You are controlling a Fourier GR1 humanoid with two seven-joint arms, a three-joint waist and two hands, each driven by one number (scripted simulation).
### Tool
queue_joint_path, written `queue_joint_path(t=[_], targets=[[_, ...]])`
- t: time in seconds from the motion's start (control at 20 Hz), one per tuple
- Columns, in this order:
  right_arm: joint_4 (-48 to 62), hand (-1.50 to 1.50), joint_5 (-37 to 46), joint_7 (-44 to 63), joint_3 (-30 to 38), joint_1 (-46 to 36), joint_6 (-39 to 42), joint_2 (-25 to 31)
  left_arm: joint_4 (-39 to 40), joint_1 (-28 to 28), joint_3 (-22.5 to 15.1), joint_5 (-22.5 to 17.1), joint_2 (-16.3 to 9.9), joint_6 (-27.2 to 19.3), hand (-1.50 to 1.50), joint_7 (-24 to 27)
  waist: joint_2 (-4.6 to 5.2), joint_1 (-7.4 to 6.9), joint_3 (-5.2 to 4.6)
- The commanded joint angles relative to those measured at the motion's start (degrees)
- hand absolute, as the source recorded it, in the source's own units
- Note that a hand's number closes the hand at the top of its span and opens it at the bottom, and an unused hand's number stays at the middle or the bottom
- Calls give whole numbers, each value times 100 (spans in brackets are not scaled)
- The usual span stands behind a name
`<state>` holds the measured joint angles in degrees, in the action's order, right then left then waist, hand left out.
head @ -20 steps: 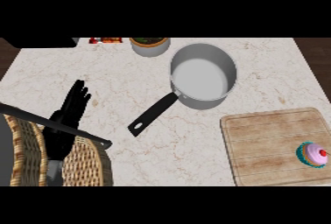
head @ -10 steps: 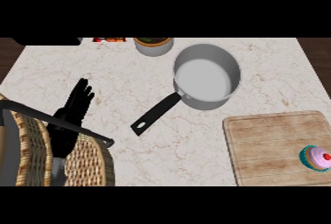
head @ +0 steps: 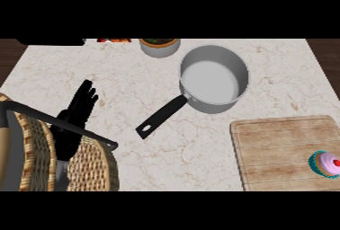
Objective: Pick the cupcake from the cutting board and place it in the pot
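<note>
A cupcake [head: 326,164] with pink frosting, a red cherry and a teal wrapper stands at the right edge of the wooden cutting board [head: 279,150], near the view's right border. The grey pot [head: 214,80] sits behind the board near the counter's middle, its black handle [head: 161,117] pointing toward the lower left. My left hand [head: 76,117] shows at the left, fingers straight and pointing away from me, far from both pot and cupcake. It holds nothing. My right hand is out of view.
A wicker basket [head: 56,157] with a dark handle fills the lower left corner, partly in front of my left forearm. A small potted plant [head: 159,46] and a red-and-white item [head: 114,40] stand at the counter's far edge.
The whole view has drifted slightly, so the cupcake and board sit closer to the right border. My left hand has kept its pose.
</note>
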<state>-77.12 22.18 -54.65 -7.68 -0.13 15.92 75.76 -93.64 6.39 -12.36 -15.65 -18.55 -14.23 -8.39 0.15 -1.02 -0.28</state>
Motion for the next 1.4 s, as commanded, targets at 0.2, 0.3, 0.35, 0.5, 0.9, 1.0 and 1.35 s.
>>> queue_joint_path(t=[0.2, 0.3, 0.35, 0.5, 0.9, 1.0, 1.35], targets=[[246, -150, 188, -302, -157, -136, 242, -511, -628, -89, 10, 88, 78, -221, 0, -829, -21, 60, 31], [383, -150, 168, -481, -124, -423, 379, -527, -297, 203, 51, 169, 172, -205, 0, -806, -10, 70, 30], [251, -150, 150, -498, -106, -170, 254, -538, -330, 0, 115, 136, 96, -38, 0, -597, -20, 105, 28], [-85, -150, -4, -378, -2, 106, 311, -436, -486, -115, -33, 306, 340, -284, 0, -677, -29, 135, 27], [-258, -150, 510, 459, -108, 142, 175, -834, -339, 47, 444, 109, 206, 168, 0, -832, -23, 128, 26], [-335, -150, 697, 662, -61, 188, 164, -819, -162, 7, 193, 403, 489, 14, 0, -628, -22, 139, 26], [-315, -150, 1440, 1084, -254, -239, 230, -1668, -82, -2, 696, 210, 315, 510, 0, -584, -15, 97, 27]])
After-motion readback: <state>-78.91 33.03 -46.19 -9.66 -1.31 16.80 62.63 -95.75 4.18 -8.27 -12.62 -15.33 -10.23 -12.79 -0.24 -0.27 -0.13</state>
